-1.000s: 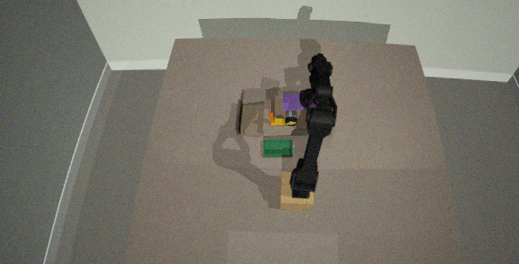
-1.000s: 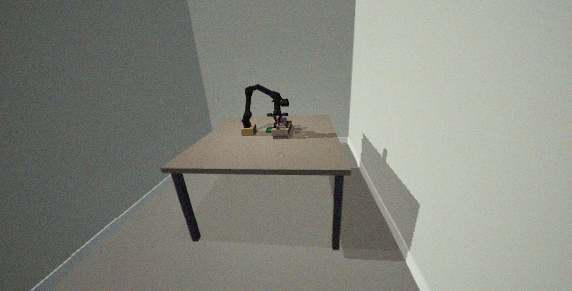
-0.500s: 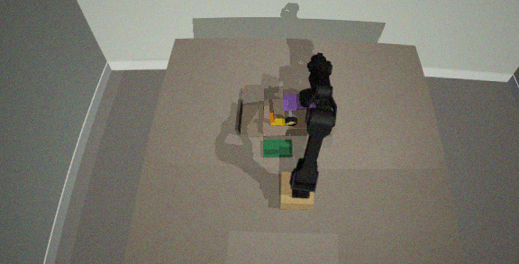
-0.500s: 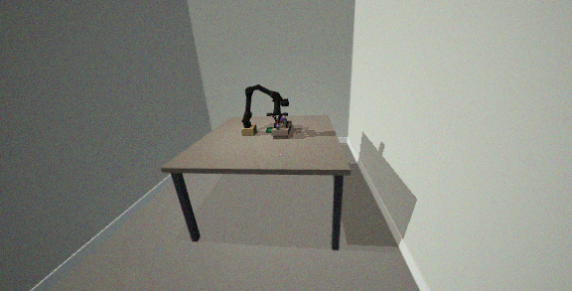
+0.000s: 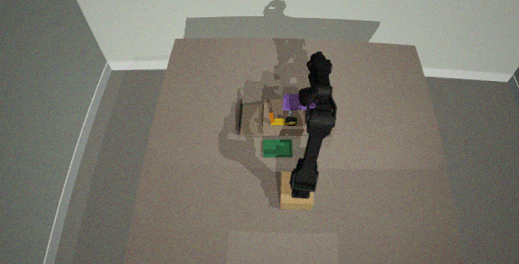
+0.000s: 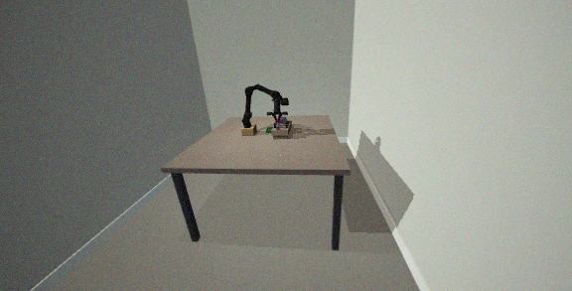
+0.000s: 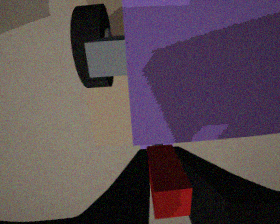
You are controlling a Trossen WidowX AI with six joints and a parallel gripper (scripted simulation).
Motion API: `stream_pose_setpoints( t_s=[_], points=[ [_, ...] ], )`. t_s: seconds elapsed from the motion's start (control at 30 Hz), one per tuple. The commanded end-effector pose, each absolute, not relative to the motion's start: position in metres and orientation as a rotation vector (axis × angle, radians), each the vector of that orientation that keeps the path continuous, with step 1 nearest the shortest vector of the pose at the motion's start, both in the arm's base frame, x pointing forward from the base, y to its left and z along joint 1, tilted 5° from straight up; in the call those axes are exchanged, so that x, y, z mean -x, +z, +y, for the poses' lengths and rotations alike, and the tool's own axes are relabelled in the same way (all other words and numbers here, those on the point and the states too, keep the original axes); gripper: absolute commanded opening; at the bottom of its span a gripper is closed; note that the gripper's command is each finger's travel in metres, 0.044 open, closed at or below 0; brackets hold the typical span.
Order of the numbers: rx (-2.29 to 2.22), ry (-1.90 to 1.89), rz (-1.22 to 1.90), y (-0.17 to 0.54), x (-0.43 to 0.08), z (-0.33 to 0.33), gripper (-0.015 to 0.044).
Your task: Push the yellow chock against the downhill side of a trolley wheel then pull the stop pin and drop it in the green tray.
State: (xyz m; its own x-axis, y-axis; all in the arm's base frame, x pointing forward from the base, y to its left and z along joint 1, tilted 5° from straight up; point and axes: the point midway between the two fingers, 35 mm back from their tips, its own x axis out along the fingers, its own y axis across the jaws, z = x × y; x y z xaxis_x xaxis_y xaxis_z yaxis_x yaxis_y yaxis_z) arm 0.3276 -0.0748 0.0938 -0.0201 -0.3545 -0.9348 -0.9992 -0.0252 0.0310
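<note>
The purple trolley [image 5: 293,102] [image 7: 206,55] stands on the ramp [image 5: 252,127] [image 7: 36,130]. A black wheel [image 5: 291,121] [image 7: 80,47] shows at its side. The yellow chock [image 5: 277,122] with its orange handle [image 5: 271,116] is beside that wheel, on its left in the top view; whether they touch is too small to tell. My gripper [image 7: 158,155] [image 6: 277,121] is shut on the red-headed stop pin [image 7: 172,200] at the trolley's edge. The pin's lower part is hidden. The arm covers part of the trolley in the top view. The green tray [image 5: 264,150] [image 6: 269,130] holds nothing visible.
The arm [image 5: 315,143] [image 6: 258,87] reaches over the ramp's right end from its wooden base block [image 5: 297,205] [image 6: 248,131]. The tray lies beside the ramp, on the base block's side. A dark upright edge [image 5: 239,116] stands at the ramp's left end.
</note>
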Motion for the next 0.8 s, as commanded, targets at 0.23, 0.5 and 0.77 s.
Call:
stream_pose_setpoints(
  t_s=[0.23, 0.5, 0.77],
  points=[
    [1.482, 1.048, 1.476, 0.103, -0.328, -0.073, 0.0],
    [1.482, 1.048, 1.476, 0.107, -0.328, -0.072, 0.0],
    [1.482, 1.048, 1.476, 0.11, -0.328, -0.071, 0.0]
  ],
)
